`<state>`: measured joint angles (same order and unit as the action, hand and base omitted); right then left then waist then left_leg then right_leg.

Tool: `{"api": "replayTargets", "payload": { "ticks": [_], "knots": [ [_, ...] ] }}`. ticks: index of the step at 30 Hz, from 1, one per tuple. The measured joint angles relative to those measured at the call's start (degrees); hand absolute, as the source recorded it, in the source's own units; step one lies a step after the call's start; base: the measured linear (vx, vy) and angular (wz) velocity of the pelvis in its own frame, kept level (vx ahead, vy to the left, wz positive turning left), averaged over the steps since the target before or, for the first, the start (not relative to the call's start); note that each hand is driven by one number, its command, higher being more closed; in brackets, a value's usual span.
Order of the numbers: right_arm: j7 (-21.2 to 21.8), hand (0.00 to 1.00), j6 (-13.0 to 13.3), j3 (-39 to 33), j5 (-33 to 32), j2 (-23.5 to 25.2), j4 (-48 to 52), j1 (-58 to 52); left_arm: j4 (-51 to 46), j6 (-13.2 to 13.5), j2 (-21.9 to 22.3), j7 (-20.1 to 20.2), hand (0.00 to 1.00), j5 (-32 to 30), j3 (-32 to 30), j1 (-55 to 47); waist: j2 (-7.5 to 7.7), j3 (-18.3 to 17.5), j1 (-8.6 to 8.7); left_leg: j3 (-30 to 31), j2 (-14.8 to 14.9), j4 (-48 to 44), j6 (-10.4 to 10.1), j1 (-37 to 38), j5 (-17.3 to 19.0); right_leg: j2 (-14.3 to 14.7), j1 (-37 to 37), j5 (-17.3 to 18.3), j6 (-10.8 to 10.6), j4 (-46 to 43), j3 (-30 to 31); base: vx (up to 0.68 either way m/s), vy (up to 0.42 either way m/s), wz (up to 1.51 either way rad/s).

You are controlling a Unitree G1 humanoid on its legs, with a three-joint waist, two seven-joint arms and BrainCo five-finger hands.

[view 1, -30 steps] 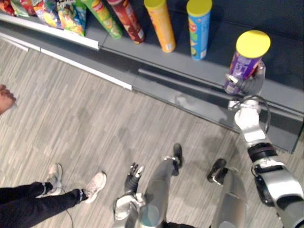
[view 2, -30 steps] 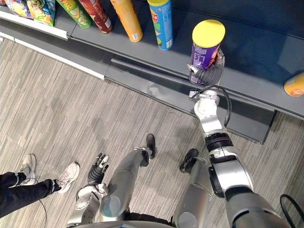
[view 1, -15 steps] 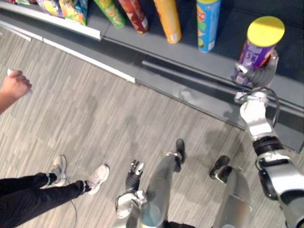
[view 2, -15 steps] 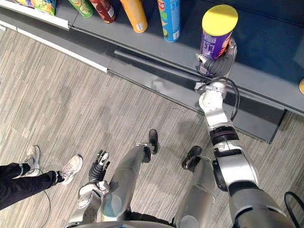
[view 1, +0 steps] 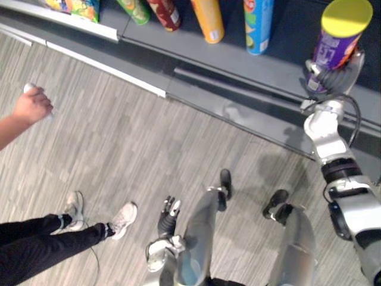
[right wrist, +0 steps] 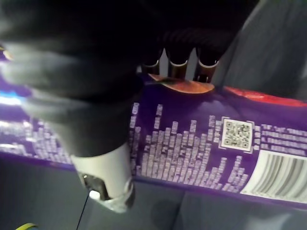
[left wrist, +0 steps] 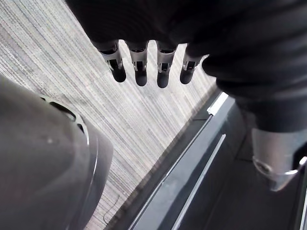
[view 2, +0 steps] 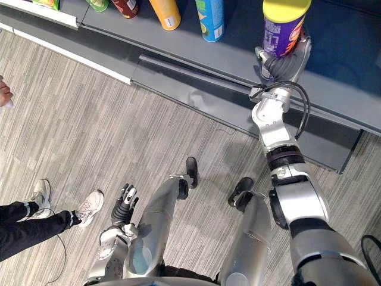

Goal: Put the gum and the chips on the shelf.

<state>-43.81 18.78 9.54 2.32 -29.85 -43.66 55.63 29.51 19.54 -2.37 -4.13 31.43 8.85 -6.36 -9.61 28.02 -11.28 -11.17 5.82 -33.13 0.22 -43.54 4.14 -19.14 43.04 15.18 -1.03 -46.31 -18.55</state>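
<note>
Right eye view: right hand (view 2: 284, 64) curled round the lower part of the purple chips can (view 2: 284, 27), which is upright over the grey shelf (view 2: 357, 77), right of a blue can (view 2: 211, 15); cannot tell if its base touches. Left hand (view 2: 124, 202) low over the floor, fingers relaxed, empty. Person's hand (view 1: 33, 106) at far left grips something small and white.

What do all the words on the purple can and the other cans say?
On the purple can, in the right hand: rows of tiny white print, a square code and a barcode, all too blurred to read.
On the blue can and the orange can: print too small to read.
</note>
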Motion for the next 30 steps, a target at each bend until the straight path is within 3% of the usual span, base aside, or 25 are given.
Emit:
{"api": "replayTargets", "payload": {
  "ticks": [9,17,18,30],
  "knots": [
    [-2.8,1.0,-1.9,0.1,0.0,-2.0,0.0,2.0,-0.2,0.9,0.2,0.3,0.0,0.0,0.0,0.1,-0.21,0.0,0.0,-0.7,0.7,-1.4,0.1,-1.4,0.6,0.0,1.7,0.0,0.6,-1.1,0.5,0.0,-0.048,-0.04],
    [-3.6,1.0,-1.8,0.7,-0.1,-3.1,0.0,2.7,-0.2,1.2,0.2,0.3,0.0,1.7,0.3,0.1,-0.22,0.0,0.02,-2.2,1.0,-1.2,0.4,-1.7,0.8,0.0,3.0,0.1,0.1,-1.2,1.6,-0.02,-0.038,-0.03],
    [-3.6,0.0,-1.5,0.9,-0.1,-3.2,0.0,2.8,-0.3,1.2,0.2,0.3,0.0,2.0,0.3,0.1,-0.22,0.0,0.09,-2.3,1.0,-1.3,0.4,-1.9,0.8,0.0,3.3,0.1,0.1,-1.3,1.8,-0.02,-0.03,-0.06],
    [-0.2,0.0,-1.2,1.0,-1.3,-3.4,-2.3,1.6,-0.7,1.2,0.3,0.2,0.0,2.0,0.4,0.1,-0.22,0.0,0.22,-2.3,1.4,-2.3,0.4,-1.8,1.1,0.0,2.9,0.0,0.5,-1.8,1.6,-0.01,-0.041,0.0]
  ]
}}
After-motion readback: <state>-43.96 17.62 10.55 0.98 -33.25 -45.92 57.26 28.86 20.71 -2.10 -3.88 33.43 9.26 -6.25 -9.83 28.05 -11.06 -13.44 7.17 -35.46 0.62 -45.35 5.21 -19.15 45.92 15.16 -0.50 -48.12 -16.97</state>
